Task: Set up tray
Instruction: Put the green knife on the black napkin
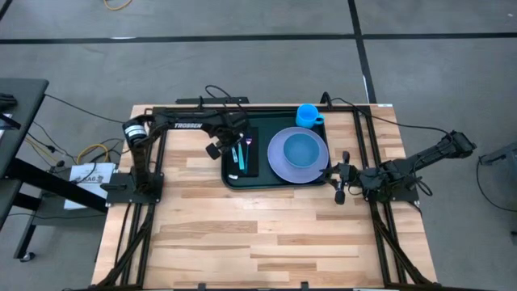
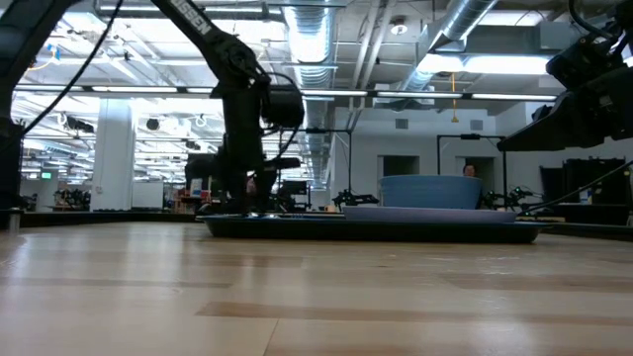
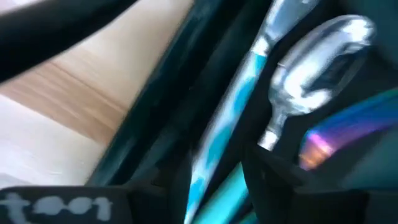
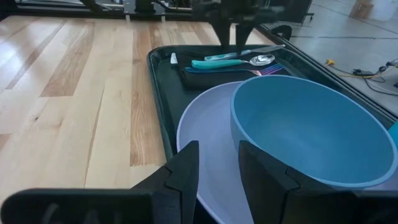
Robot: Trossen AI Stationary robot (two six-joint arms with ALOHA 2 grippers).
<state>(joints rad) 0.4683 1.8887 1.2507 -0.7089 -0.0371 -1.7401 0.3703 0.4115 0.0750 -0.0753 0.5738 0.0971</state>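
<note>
Where the wooden desk [image 1: 242, 234] runs toward the near edge in the high view, it lies bare and open, while the tray [image 1: 229, 174] sits at the far side, between the two arm bases. A blue mug [image 1: 308, 115] stands at the tray's far right corner, touching or just over its rim. The tray is dark green, rectangular, with rounded corners and a raised rim. On its right half rests a lavender plate [image 1: 279, 162] carrying a blue bowl [image 1: 303, 149]; on its left half lies a narrow black rectangle [image 1: 251, 153] with a spoon [image 4: 258, 60] and teal-handled cutlery [image 4: 214, 62] on it.

The left gripper [image 1: 216, 149] hangs low over the tray's left part, close above the cutlery; its fingers are partly open. The right gripper [image 1: 340, 179] waits just beside the tray's right rim, its fingers [image 4: 183, 171] narrowly apart and holding nothing.
</note>
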